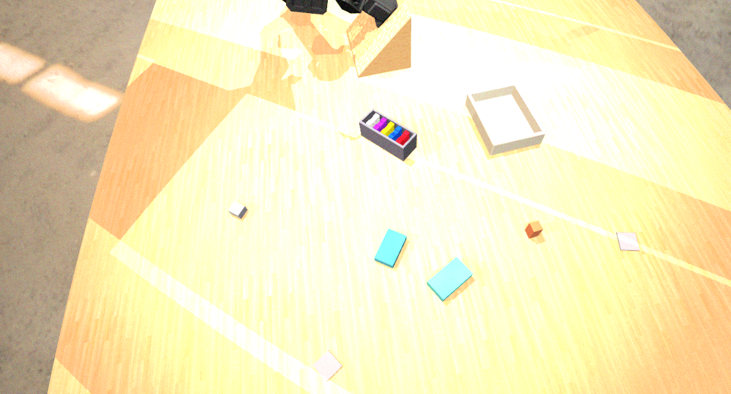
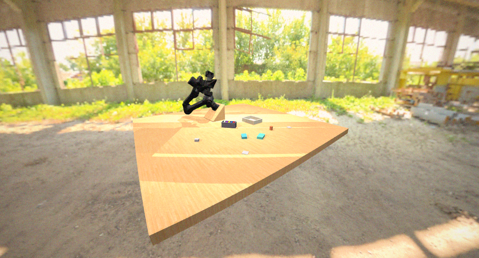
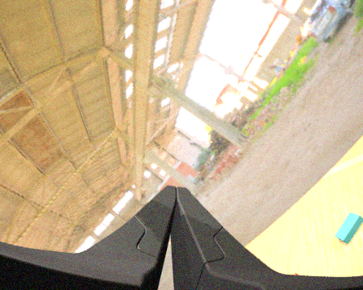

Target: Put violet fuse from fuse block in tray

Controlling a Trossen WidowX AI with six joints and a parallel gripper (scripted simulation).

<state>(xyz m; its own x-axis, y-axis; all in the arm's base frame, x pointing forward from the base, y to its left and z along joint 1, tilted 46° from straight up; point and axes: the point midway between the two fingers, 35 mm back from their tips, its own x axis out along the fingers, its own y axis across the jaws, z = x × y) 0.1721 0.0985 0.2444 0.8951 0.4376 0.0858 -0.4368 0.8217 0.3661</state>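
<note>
A: What colours sit in the grey fuse block (image 1: pixel 387 142)?
B: White, violet (image 1: pixel 380 124), yellow, blue, red.
A: The counter (image 1: pixel 286 289)?
B: Pale orange wood grain with lighter stripes. The tray (image 1: pixel 531 120) is off-white.
A: The loose bits?
B: Two cyan slabs (image 1: pixel 390 246), one orange cube (image 1: pixel 533 229), and three small pale tiles.

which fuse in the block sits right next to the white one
The violet fuse: it is second in the row, between the white fuse and the yellow fuse.

Wooden table (image 1: pixel 306 300) carries fuse block (image 1: pixel 386 142), tray (image 1: pixel 503 120), wedge (image 1: pixel 384 51), two cyan slabs (image 1: pixel 390 246).
</note>
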